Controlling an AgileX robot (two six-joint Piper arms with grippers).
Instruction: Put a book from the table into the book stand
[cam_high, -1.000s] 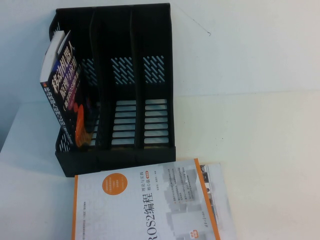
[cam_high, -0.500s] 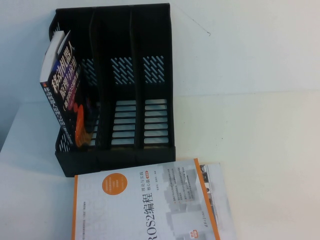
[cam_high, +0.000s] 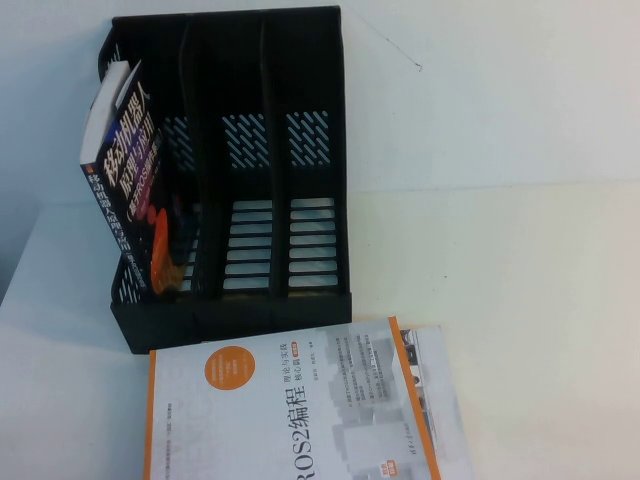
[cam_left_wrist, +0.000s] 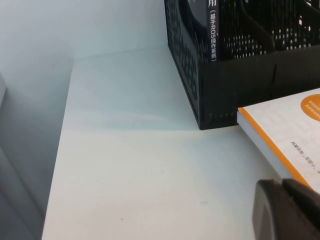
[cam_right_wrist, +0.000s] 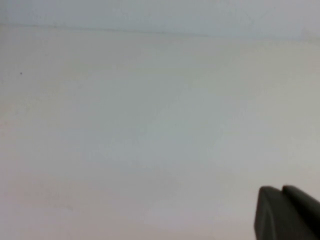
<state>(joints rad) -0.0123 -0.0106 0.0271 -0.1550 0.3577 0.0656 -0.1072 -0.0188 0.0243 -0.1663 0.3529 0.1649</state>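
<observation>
Left pincer (cam_left_wrist: 287, 210): you see only a dark edge of it low over the bench (cam_left_wrist: 130, 165), near the book stand's (cam_high: 240, 170) front corner; closed. Right pincer (cam_right_wrist: 287, 212): a dark edge over bare bench; closed too. Your black book (cam_high: 135, 180) stands tilted in the stand's leftmost compartment. White book (cam_high: 300, 410): flat on the bench, just in front of the stand.

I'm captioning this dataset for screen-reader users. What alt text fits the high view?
A thick dark-covered book leans tilted in the leftmost compartment of a black plastic three-slot book stand on a plain white table. A white, orange-bordered book lies flat in front of the stand. Neither the left gripper nor the right gripper appears here.
</observation>
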